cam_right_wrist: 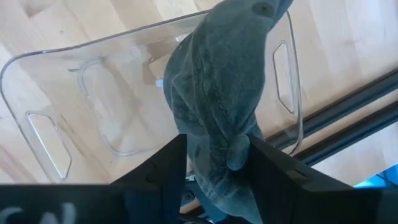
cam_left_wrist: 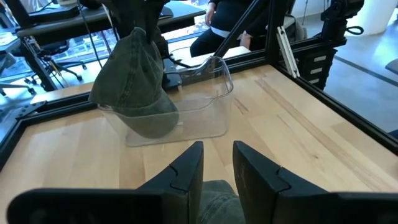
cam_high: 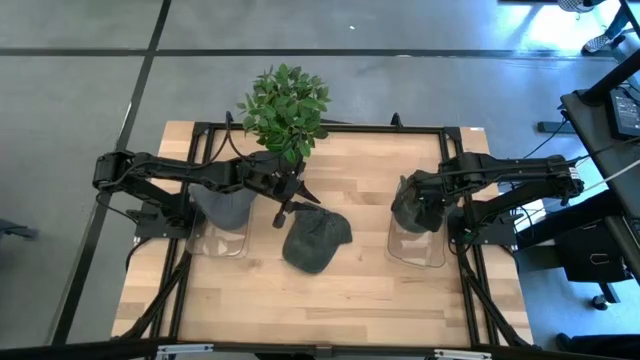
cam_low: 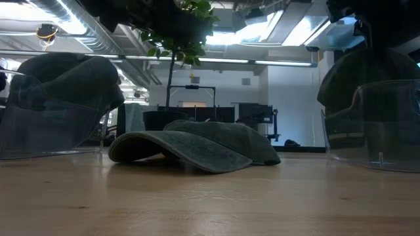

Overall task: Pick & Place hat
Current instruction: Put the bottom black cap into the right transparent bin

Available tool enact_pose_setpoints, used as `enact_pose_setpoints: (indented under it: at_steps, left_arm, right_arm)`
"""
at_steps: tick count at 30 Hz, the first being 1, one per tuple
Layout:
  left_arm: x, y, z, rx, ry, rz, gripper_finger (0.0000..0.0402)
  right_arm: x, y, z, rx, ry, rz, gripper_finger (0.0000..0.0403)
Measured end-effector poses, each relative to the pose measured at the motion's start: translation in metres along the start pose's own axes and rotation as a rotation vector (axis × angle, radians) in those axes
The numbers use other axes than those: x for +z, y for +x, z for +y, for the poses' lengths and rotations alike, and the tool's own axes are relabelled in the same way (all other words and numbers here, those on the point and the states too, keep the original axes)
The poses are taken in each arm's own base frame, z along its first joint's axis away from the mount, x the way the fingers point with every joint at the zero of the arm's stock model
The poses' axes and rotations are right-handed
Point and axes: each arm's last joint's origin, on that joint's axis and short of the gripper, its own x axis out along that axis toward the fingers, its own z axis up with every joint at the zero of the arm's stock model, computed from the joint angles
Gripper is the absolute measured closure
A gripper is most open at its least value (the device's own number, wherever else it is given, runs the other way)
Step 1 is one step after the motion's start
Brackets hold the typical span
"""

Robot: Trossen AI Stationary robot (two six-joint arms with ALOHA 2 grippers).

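A dark grey cap (cam_high: 316,240) lies crown up on the wooden table near its middle, also low in the low view (cam_low: 197,145). My left gripper (cam_high: 283,212) hovers open just beyond the cap's far-left edge; in its wrist view (cam_left_wrist: 217,165) the cap's cloth (cam_left_wrist: 217,202) shows below the fingers. My right gripper (cam_high: 412,200) is shut on a second grey cap (cam_right_wrist: 217,81) over the right clear bin (cam_high: 415,250). A third cap (cam_high: 225,205) sits in the left clear bin (cam_high: 218,240). My right gripper pinches bunched cloth at one end of the cap (cam_right_wrist: 231,149) between its two fingers, coming from above and pointing down. The cap hangs below the fingers, brim end (cam_right_wrist: 263,7) lowest, inside the clear bin's walls (cam_right_wrist: 292,74). Whether it reaches the bin's floor, I cannot tell.
A potted plant (cam_high: 285,105) stands at the table's far edge, right behind my left arm's wrist. A black frame (cam_high: 460,130) runs around the table. Bare wood (cam_high: 330,310) spreads toward the near edge and between the two bins. A person sits beyond the table (cam_left_wrist: 230,25).
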Motion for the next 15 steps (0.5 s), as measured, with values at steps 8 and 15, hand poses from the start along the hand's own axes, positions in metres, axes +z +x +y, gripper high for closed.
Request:
enact_pose_setpoints:
  at_steps: [8,15]
  left_arm:
    - [0.0,0.0,0.0,0.0,0.001,0.0,0.0317]
    - [0.0,0.0,0.0,0.0,0.002,0.0,0.0318]
  right_arm:
    - [0.0,0.0,0.0,0.0,-0.018,0.0,0.0191]
    - [-0.002,-0.0005,0.0022,0.09,-0.031,0.05,0.0128]
